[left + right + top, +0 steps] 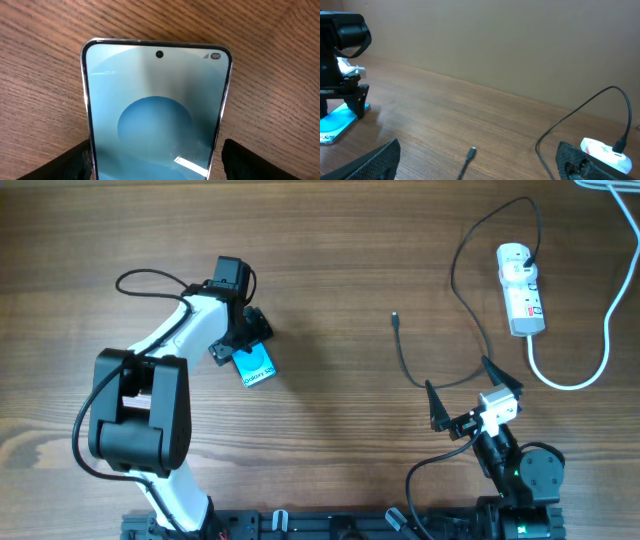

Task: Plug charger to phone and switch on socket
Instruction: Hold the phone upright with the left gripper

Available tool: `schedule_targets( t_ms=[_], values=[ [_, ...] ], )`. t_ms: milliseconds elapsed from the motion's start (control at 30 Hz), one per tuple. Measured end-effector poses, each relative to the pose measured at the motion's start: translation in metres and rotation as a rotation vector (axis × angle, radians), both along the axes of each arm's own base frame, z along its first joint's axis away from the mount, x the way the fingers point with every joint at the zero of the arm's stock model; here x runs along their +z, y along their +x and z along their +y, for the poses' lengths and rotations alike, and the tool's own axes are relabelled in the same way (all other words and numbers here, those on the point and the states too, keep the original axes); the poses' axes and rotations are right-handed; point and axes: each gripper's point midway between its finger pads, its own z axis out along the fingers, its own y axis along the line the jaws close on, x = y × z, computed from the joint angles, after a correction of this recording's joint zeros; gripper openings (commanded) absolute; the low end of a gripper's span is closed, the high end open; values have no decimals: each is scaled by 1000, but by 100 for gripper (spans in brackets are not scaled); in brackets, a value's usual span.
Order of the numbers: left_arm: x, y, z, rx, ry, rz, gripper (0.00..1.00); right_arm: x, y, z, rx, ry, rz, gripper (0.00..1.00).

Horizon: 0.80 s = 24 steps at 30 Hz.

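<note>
The phone [258,366] lies flat on the table with its turquoise-blue screen up. My left gripper [242,340] is open over its upper end. In the left wrist view the phone [157,100] lies between the fingers of the left gripper [157,162]; the left finger is at its edge and the right finger is a little apart. The charger cable's connector tip [395,317] lies loose at mid-table, and it shows in the right wrist view [471,151]. My right gripper [468,392] is open and empty over the black cable. The white socket [520,292] lies at the far right.
The thin black cable [458,270] loops from the socket down past my right gripper. A thick white cord [592,350] curves off the socket toward the right table edge. A bare wall [520,45] stands behind the table.
</note>
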Motion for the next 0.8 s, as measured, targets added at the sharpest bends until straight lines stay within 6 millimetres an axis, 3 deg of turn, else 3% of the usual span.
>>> schedule_targets(
  t_ms=[233,433,467,500,533,800],
  values=[
    [-1,-1,-1,-26,5,5,82,0,0,0,0,0,0,100],
    [-1,-1,-3,-36,5,3,93,0,0,0,0,0,0,100],
    [-1,-1,-3,-37,5,4,93,0,0,0,0,0,0,100],
    [0,-1,-3,-37,5,3,83,0,0,0,0,0,-1,100],
    [0,-1,-3,-38,5,3,80,0,0,0,0,0,0,100],
    [-1,-3,-1,-37,20,11,80,0,0,0,0,0,-1,100]
  ],
)
